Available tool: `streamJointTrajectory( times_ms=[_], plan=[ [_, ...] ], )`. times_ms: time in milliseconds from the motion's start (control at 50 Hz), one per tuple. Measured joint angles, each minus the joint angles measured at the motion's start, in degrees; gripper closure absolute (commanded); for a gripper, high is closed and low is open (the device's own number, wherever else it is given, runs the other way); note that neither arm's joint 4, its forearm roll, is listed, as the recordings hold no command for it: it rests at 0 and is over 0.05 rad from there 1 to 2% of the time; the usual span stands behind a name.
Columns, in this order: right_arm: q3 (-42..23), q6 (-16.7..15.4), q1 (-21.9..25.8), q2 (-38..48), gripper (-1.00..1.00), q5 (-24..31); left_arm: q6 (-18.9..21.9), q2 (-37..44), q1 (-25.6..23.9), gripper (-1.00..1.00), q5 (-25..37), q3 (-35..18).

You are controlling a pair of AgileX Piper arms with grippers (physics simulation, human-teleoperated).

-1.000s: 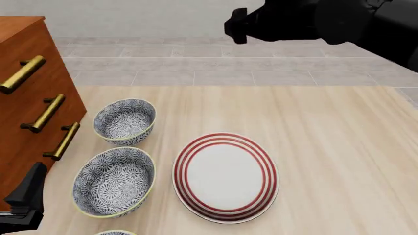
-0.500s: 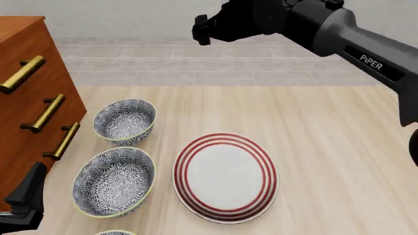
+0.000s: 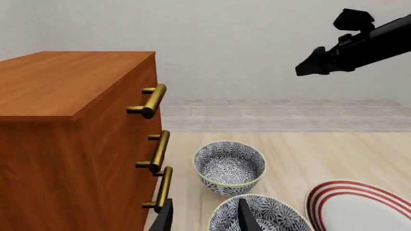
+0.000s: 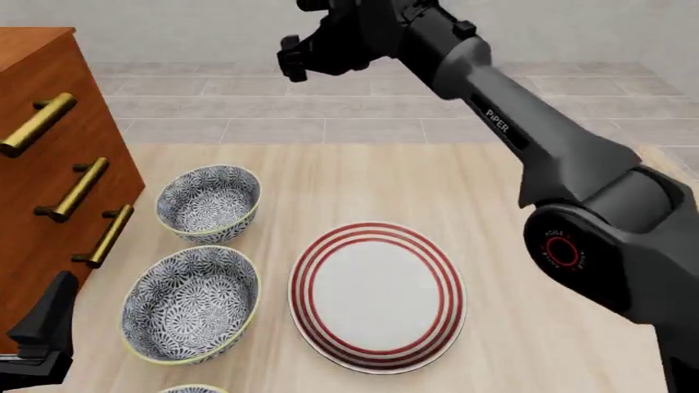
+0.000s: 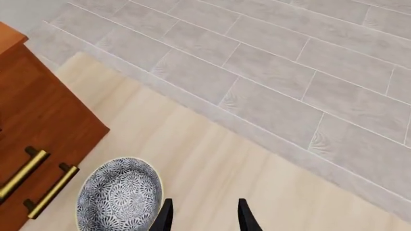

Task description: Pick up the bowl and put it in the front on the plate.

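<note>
1. Wood tabletop, drawers on the left. Our right gripper hangs high, fingers parted, holding nothing; the left gripper is parted and empty too.
2. Lower down sits the bowl, probably the far one, near the plate but not on it.
3. We'd move left and toward the front, drop down, put one finger inside the rim, then pinch.

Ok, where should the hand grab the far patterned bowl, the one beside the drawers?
Probably pinch the rim from above, one finger inside, one outside: the bowl sits upright and open. Take the rim on the plate side; the drawer cabinet crowds the other side.
</note>
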Motion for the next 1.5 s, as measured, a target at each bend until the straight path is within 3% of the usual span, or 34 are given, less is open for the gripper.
streamJointTrajectory(
  times_ms=[200,380,1500],
  plan=[
    [-12.81,0.57,1.24,8.31,-1.0,5.48,0.0,0.0,0.0,-1.0,0.0,0.0],
    [-19.14,1.37,2.17,13.28,-1.0,7.37,0.0,0.0,0.0,-1.0,0.0,0.0],
    [-24.1,2.84,5.78,25.14,-1.0,5.17,0.0,0.0,0.0,-1.0,0.0,0.0]
  ],
)
